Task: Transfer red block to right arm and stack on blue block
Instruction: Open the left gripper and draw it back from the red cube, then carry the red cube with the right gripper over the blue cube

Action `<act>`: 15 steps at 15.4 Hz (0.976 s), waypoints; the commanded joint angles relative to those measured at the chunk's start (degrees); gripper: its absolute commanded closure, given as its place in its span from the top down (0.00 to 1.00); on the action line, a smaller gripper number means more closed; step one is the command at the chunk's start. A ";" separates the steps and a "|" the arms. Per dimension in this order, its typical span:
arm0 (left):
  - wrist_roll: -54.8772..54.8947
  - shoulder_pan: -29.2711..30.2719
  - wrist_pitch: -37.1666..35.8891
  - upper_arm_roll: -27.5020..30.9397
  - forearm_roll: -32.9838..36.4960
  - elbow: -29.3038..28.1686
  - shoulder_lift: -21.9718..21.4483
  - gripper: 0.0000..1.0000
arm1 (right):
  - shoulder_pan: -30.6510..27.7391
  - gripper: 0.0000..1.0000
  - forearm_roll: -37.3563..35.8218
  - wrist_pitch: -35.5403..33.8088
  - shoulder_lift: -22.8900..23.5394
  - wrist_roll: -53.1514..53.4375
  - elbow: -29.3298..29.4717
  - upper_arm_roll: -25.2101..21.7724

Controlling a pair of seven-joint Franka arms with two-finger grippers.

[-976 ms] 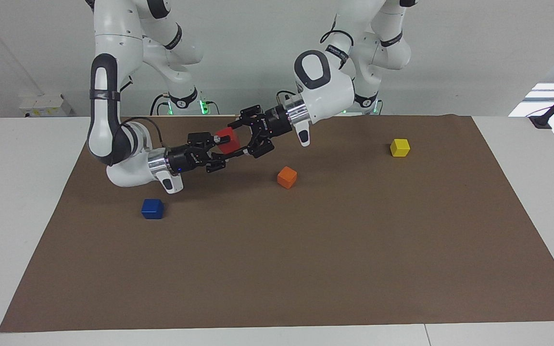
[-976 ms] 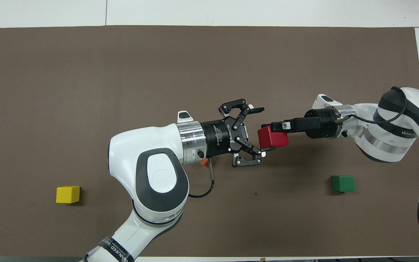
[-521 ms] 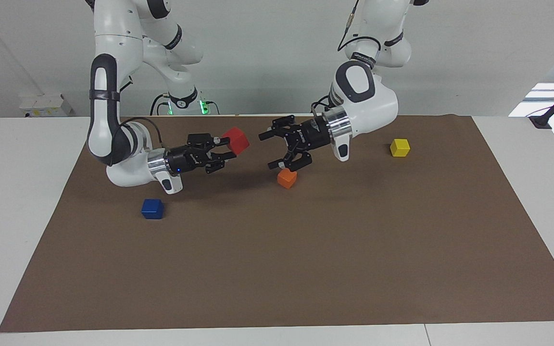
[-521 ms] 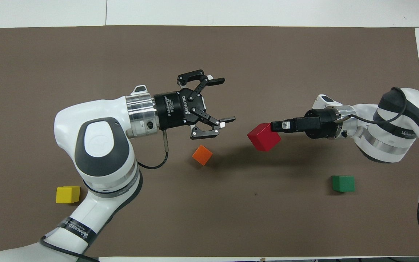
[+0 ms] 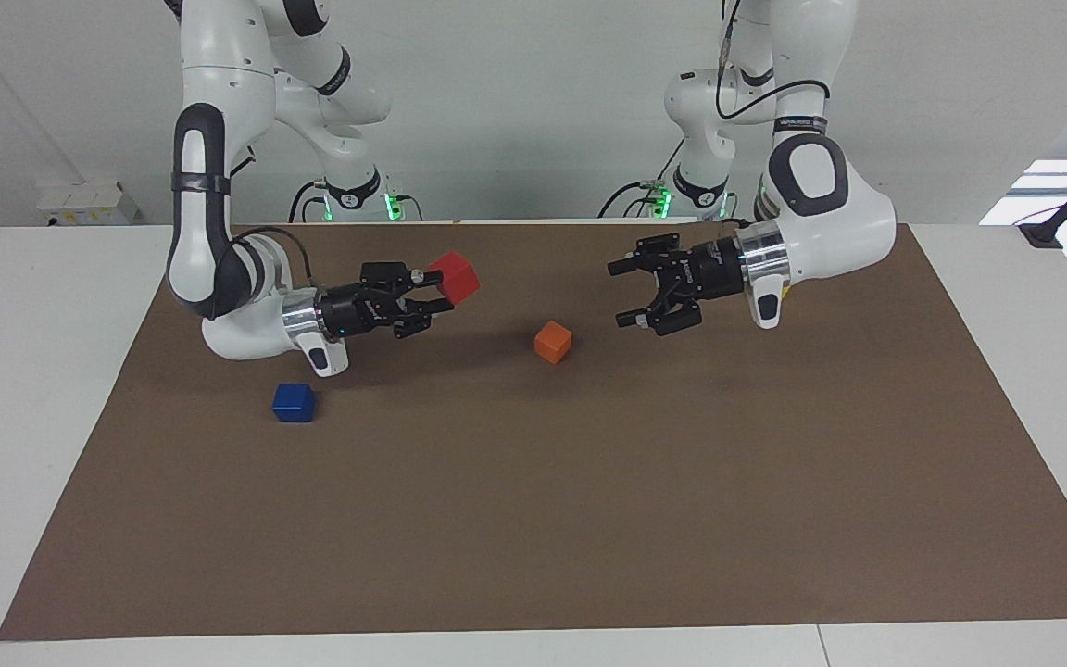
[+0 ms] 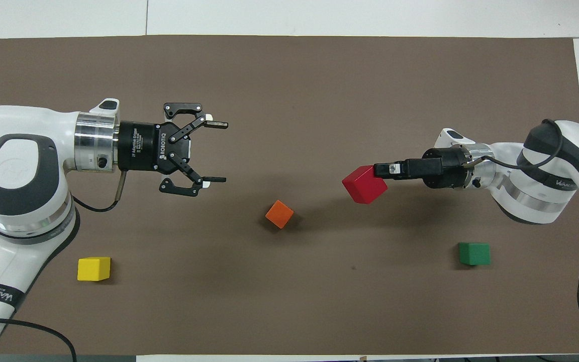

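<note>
My right gripper (image 5: 434, 289) is shut on the red block (image 5: 456, 277) and holds it tilted in the air, over the mat between the orange cube and the blue block. In the overhead view the right gripper (image 6: 379, 172) shows edge-on with the red block (image 6: 365, 184) at its tip. The blue block (image 5: 294, 402) lies on the mat below the right wrist, farther from the robots; in the overhead view the right arm hides it. My left gripper (image 5: 619, 295) is open and empty, raised over the mat toward the left arm's end (image 6: 223, 152).
An orange cube (image 5: 553, 342) lies mid-mat (image 6: 279, 214). A yellow cube (image 6: 93, 268) lies near the left arm's base. A dark green cube (image 6: 474, 253) lies near the right arm's base. The brown mat (image 5: 589, 519) covers the table.
The left gripper has drawn back from the red block, open, toward its own end of the table. The right gripper keeps the red block, almost in place.
</note>
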 commanded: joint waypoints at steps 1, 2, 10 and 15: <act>3.72 3.63 -4.44 -0.52 5.47 -0.32 -1.26 1.00 | -0.52 0.00 -1.83 3.88 -0.51 3.28 2.58 0.07; 5.14 4.68 -5.49 -0.34 6.87 -0.23 -1.26 1.00 | -0.52 0.00 -2.71 4.94 -0.60 4.60 3.80 -0.02; 32.62 9.71 -12.63 -0.43 39.62 4.51 -0.91 1.00 | -2.63 0.00 -24.91 16.11 -3.42 26.56 19.69 -0.20; 38.99 9.26 -11.04 -0.43 55.82 4.95 -2.40 1.00 | -2.02 0.00 -45.73 21.02 -2.45 39.92 28.76 -0.11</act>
